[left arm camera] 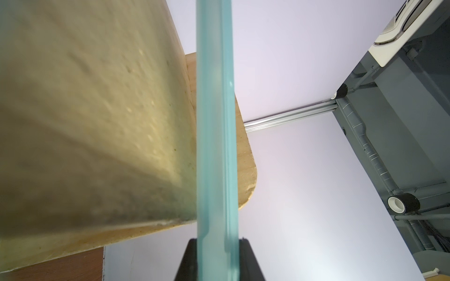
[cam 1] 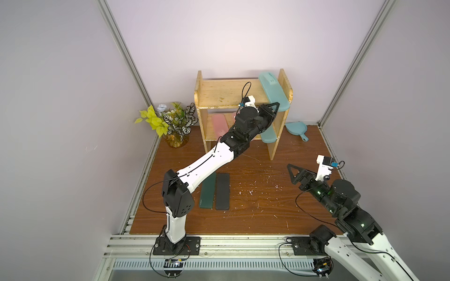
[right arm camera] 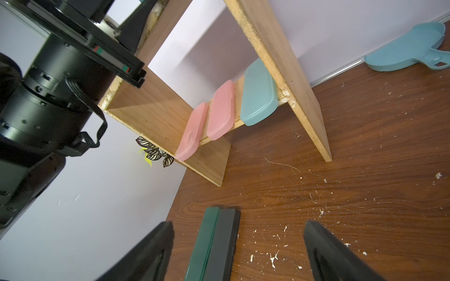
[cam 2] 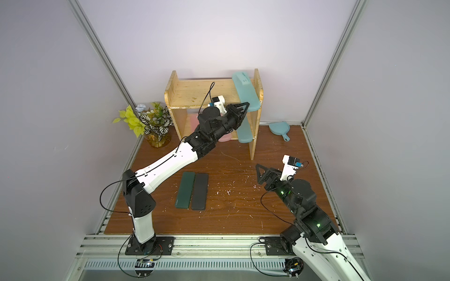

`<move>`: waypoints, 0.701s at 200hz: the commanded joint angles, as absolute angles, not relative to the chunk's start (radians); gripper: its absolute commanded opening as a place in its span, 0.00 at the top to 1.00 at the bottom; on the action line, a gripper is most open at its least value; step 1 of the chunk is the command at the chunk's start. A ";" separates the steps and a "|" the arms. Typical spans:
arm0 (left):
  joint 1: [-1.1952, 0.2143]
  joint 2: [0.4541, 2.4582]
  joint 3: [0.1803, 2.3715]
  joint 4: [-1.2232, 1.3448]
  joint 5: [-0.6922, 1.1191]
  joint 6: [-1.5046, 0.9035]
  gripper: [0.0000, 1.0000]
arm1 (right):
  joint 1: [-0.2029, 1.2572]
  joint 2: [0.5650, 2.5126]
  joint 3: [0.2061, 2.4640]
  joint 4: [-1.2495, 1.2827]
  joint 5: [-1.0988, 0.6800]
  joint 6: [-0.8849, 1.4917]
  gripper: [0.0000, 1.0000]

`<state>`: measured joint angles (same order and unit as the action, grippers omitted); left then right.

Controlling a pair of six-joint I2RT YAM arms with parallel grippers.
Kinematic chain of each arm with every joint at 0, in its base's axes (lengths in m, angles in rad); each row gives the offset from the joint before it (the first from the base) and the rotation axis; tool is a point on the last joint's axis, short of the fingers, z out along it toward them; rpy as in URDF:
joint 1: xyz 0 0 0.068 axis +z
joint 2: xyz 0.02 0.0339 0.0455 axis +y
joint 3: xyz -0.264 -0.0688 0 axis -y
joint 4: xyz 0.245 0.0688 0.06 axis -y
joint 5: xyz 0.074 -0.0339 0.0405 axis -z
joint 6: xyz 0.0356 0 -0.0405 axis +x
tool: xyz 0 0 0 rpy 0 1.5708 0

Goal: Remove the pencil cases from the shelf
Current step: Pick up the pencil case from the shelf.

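The wooden shelf point(cam 1: 219, 93) stands at the back of the table. A light teal pencil case point(cam 1: 272, 90) lies on its top tier by the right side panel, its front end overhanging. My left gripper point(cam 1: 276, 105) is shut on that front end; in the left wrist view the teal case point(left arm camera: 214, 121) runs between the black fingers point(left arm camera: 248, 255). On the lower tier lie two pink cases point(right arm camera: 192, 131) point(right arm camera: 221, 112) and another teal case point(right arm camera: 259, 95). A dark green case point(cam 1: 208, 192) and a black case point(cam 1: 222, 192) lie side by side on the table. My right gripper point(cam 1: 289, 170) hovers open and empty.
A blue dustpan point(cam 1: 295, 129) lies on the table right of the shelf, against the back wall. A potted plant point(cam 1: 170, 121) stands left of the shelf. Grey walls close in the table on three sides. My left arm stretches across in front of the lower tier.
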<state>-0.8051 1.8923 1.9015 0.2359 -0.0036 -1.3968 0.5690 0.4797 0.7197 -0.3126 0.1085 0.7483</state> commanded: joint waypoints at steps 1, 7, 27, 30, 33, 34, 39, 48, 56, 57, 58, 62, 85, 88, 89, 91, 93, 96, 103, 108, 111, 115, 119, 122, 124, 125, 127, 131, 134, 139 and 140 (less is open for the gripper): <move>-0.814 1.872 1.915 0.237 0.000 -1.364 0.86 | 0.567 0.486 0.780 -0.308 0.135 0.747 0.11; -0.814 1.869 1.912 0.238 0.001 -1.362 0.86 | 0.567 0.492 0.788 -0.310 0.132 0.744 0.11; -0.814 1.848 1.894 0.249 0.005 -1.362 0.87 | 0.568 0.522 0.815 -0.306 0.115 0.741 0.11; -0.814 1.844 1.892 0.250 0.006 -1.362 0.87 | 0.567 0.528 0.819 -0.303 0.109 0.737 0.11; -0.813 1.840 1.887 0.250 0.006 -1.362 0.87 | 0.568 0.534 0.823 -0.300 0.103 0.736 0.10; -0.814 1.839 1.885 0.250 0.006 -1.362 0.87 | 0.567 0.536 0.824 -0.300 0.101 0.735 0.10; -0.813 1.829 1.878 0.253 0.006 -1.348 0.88 | 0.567 0.547 0.830 -0.296 0.091 0.733 0.10; -0.813 1.812 1.864 0.254 0.006 -1.333 0.90 | 0.567 0.567 0.845 -0.291 0.078 0.734 0.10; -0.814 1.795 1.850 0.253 0.006 -1.324 0.91 | 0.567 0.585 0.857 -0.286 0.065 0.734 0.10; -0.814 1.792 1.849 0.254 0.007 -1.323 0.91 | 0.566 0.587 0.858 -0.285 0.063 0.734 0.11; -0.814 1.789 1.846 0.254 0.006 -1.322 0.91 | 0.566 0.588 0.860 -0.283 0.062 0.734 0.10; -0.814 1.779 1.837 0.256 0.006 -1.319 0.91 | 0.566 0.597 0.864 -0.279 0.055 0.734 0.10; -0.812 1.709 1.767 0.266 0.004 -1.298 0.93 | 0.565 0.638 0.892 -0.240 0.017 0.730 0.11; -0.812 1.699 1.757 0.267 0.004 -1.296 0.94 | 0.566 0.643 0.896 -0.233 0.012 0.730 0.11; -0.812 1.696 1.753 0.268 0.004 -1.295 0.94 | 0.566 0.644 0.898 -0.231 0.010 0.730 0.11; -0.812 1.688 1.745 0.268 0.005 -1.294 0.94 | 0.566 0.648 0.899 -0.227 0.007 0.730 0.11; -0.812 1.683 1.737 0.268 0.006 -1.294 0.94 | 0.566 0.651 0.901 -0.224 0.003 0.731 0.11; -0.810 1.670 1.726 0.271 0.006 -1.292 0.94 | 0.565 0.656 0.906 -0.218 0.000 0.732 0.11; -0.810 1.644 1.695 0.278 0.010 -1.291 0.95 | 0.566 0.669 0.916 -0.205 -0.011 0.735 0.11; -0.808 1.623 1.671 0.284 0.014 -1.289 0.95 | 0.566 0.678 0.923 -0.194 -0.022 0.739 0.11; -0.805 1.609 1.656 0.288 0.016 -1.287 0.95 | 0.565 0.683 0.927 -0.188 -0.030 0.741 0.11; -0.804 1.592 1.635 0.297 0.022 -1.285 0.95 | 0.566 0.689 0.931 -0.178 -0.040 0.746 0.11; -0.801 1.574 1.615 0.305 0.026 -1.282 0.95 | 0.564 0.696 0.937 -0.168 -0.050 0.751 0.11; -0.800 1.561 1.599 0.308 0.029 -1.280 0.96 | 0.565 0.701 0.940 -0.160 -0.059 0.756 0.11; -0.799 1.553 1.589 0.310 0.032 -1.280 0.96 | 0.564 0.704 0.943 -0.154 -0.066 0.759 0.11; -0.799 1.549 1.585 0.310 0.032 -1.278 0.96 | 0.564 0.705 0.944 -0.151 -0.069 0.761 0.11; -0.798 1.539 1.574 0.310 0.033 -1.276 0.96 | 0.564 0.709 0.945 -0.145 -0.076 0.763 0.11; -0.798 1.520 1.555 0.311 0.037 -1.273 0.96 | 0.562 0.715 0.949 -0.132 -0.090 0.769 0.11; -0.796 1.511 1.536 0.312 0.039 -1.269 0.97 | 0.562 0.719 0.951 -0.121 -0.101 0.775 0.11; -0.796 1.488 1.511 0.318 0.045 -1.261 0.97 | 0.561 0.727 0.954 -0.100 -0.124 0.781 0.11; -0.795 1.483 1.507 0.319 0.045 -1.261 0.97 | 0.561 0.729 0.954 -0.095 -0.129 0.784 0.11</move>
<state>-0.8047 1.5787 1.5833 0.2470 0.0097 -1.3140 0.5671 0.7052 0.9054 -0.2325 -0.0238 0.7547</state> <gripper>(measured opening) 0.140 0.892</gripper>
